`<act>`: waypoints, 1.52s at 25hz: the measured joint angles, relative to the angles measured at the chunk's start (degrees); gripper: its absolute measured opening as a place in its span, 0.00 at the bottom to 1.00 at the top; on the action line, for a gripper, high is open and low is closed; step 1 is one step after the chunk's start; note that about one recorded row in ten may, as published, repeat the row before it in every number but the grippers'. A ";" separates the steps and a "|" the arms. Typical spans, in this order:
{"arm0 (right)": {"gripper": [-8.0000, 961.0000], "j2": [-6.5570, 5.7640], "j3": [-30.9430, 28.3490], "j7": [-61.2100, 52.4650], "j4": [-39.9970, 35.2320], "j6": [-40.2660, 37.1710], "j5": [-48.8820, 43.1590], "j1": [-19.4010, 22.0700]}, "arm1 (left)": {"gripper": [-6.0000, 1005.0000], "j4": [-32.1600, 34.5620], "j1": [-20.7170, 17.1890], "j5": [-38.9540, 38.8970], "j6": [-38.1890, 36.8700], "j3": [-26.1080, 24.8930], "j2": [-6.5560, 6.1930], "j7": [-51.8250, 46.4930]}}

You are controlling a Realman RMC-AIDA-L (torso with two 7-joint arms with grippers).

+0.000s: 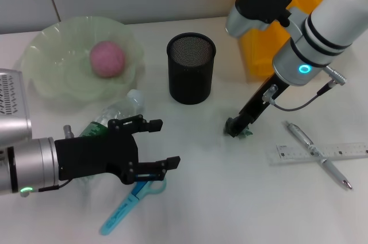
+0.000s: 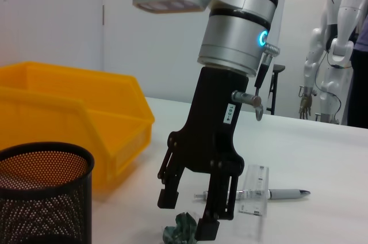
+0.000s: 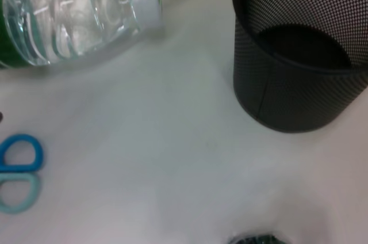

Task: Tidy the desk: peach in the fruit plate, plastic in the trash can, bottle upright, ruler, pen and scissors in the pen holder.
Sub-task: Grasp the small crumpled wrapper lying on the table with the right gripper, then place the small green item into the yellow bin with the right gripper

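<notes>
straddling the green plastic, the right gripper stands apart in the left wrist view; left gripper spread.

Silver-white arm segs, black hands w/ linkage fingers, glowing cyan ring LEDs, thin grey cable

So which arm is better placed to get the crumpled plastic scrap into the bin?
The right: its gripper is open, down at the crumpled green plastic scrap, near the yellow bin. The left gripper hovers over the lying bottle.
</notes>
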State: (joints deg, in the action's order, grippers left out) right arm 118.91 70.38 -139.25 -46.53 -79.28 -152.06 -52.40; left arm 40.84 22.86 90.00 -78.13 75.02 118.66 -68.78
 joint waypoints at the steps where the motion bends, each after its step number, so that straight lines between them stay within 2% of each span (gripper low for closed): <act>1: 0.82 0.01 0.44 0.00 0.28 0.31 -0.13 -0.05 | 0.84 -0.50 0.08 -0.13 0.00 0.02 0.00 0.70; 14: 0.79 0.09 1.91 -0.06 4.57 3.27 -0.43 -1.40 | 0.84 -1.47 0.70 -0.36 0.00 0.04 0.00 1.19; 25: 0.47 0.27 1.91 -0.11 4.59 4.36 -0.39 -1.33 | 0.84 -1.46 1.04 -0.41 -0.14 0.13 0.00 1.19; 28: 0.47 0.27 1.86 -1.18 2.08 3.32 -0.32 -0.32 | 0.84 -1.46 1.12 -0.43 -0.21 0.13 -0.06 1.19; 35: 0.47 0.26 1.83 -3.89 -10.46 -0.79 -0.22 5.01 | 0.84 -1.39 1.30 -0.56 -0.36 0.13 -0.04 1.19; 38: 0.48 0.22 1.32 -4.09 -11.20 -1.05 -0.24 5.59 | 0.84 -1.40 1.62 -0.56 -0.20 0.13 -0.08 1.19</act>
State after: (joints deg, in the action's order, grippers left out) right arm 119.13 71.70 -143.34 -57.73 -80.33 -152.29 -46.81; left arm 39.44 24.48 89.43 -78.34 75.15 118.57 -67.58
